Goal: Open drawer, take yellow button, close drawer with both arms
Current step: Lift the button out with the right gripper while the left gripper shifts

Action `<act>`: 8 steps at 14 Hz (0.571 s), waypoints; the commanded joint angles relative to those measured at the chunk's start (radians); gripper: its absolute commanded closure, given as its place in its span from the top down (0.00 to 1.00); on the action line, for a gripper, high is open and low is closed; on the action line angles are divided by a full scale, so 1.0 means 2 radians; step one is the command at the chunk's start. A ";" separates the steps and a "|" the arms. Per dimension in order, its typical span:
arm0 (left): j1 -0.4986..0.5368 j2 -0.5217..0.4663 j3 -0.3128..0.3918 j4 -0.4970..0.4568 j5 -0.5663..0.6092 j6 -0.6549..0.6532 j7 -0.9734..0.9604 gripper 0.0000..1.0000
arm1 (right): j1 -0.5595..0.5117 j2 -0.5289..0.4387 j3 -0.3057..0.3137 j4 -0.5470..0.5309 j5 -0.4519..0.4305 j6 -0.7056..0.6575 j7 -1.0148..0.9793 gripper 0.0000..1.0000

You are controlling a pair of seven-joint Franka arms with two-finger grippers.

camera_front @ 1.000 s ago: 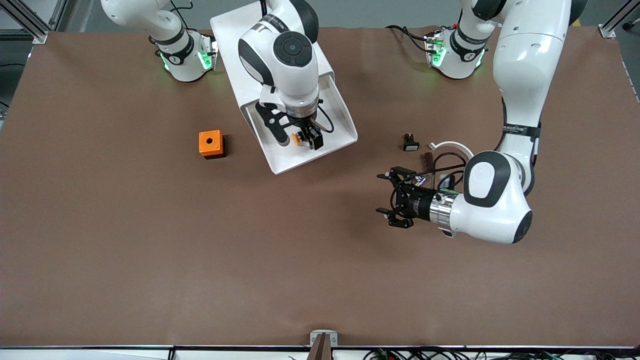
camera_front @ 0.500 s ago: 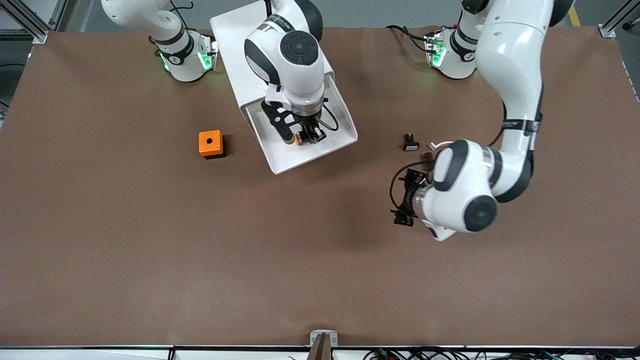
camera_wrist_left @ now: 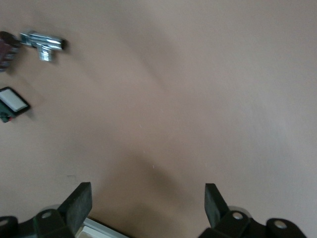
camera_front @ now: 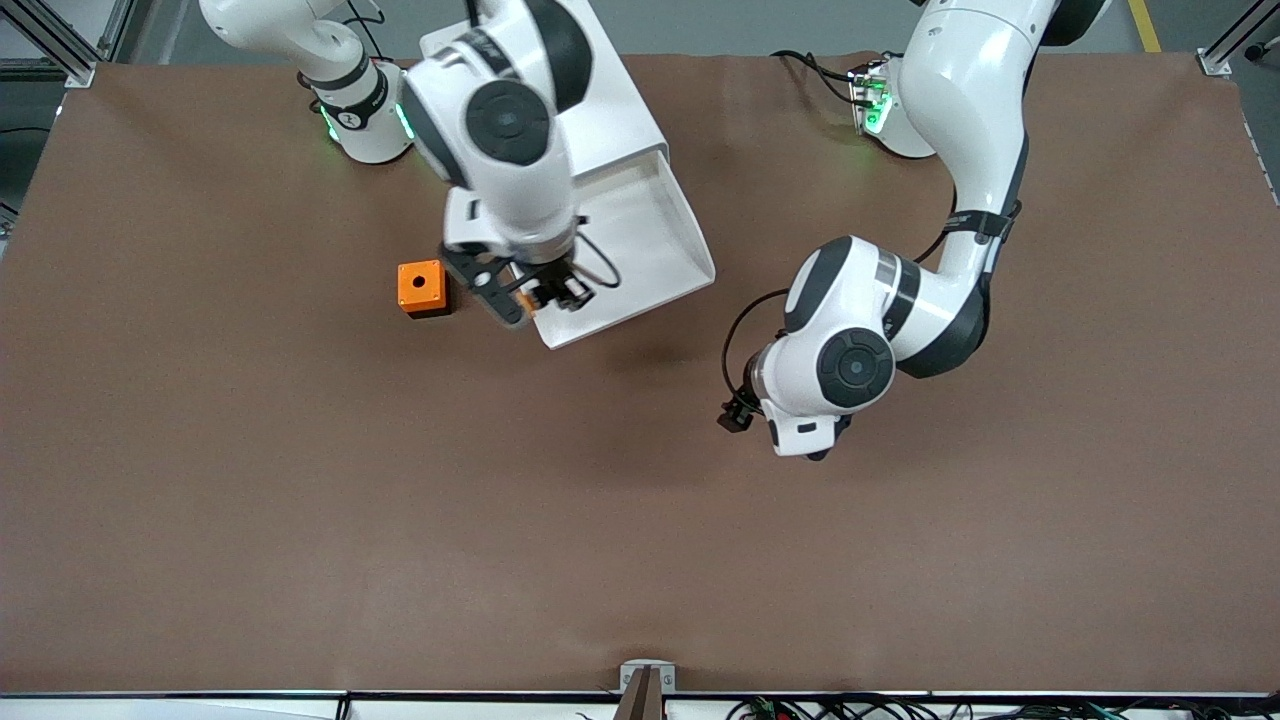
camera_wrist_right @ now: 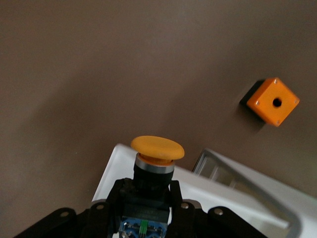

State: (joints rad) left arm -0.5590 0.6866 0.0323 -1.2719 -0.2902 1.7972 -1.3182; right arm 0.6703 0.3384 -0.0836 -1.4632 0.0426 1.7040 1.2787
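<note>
My right gripper is shut on the button by its black body. The orange cap points away from the wrist and the blue part sits between the fingers. It holds the button in the air over the corner of the open white drawer toward the orange cube. The drawer's rim also shows in the right wrist view. My left gripper is open and empty over the bare brown mat beside the drawer's front. In the front view the left gripper is mostly hidden under its wrist.
The orange cube with a hole sits on the mat beside the drawer, toward the right arm's end; it also shows in the right wrist view. A black piece with a white face and a metal part lie near the left arm.
My right gripper has lifted the button out of the drawer and carried it toward the orange cube. My left arm has swung its wrist round and moved its gripper toward the drawer's front.
</note>
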 commanded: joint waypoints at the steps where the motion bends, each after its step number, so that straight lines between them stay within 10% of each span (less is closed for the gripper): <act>1: -0.036 -0.017 -0.011 -0.008 0.028 0.019 0.026 1.00 | -0.082 -0.012 0.007 -0.005 -0.001 -0.018 -0.162 0.00; 8: -0.122 -0.033 -0.042 -0.037 0.037 0.029 0.019 1.00 | -0.266 -0.010 0.007 -0.132 -0.031 0.124 -0.522 0.00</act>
State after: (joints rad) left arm -0.7852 0.6585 -0.0330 -1.2871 -0.2232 1.8449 -1.2783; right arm 0.2092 0.3385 -0.0935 -1.6288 0.0242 1.8608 0.3683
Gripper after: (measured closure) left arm 0.000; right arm 0.595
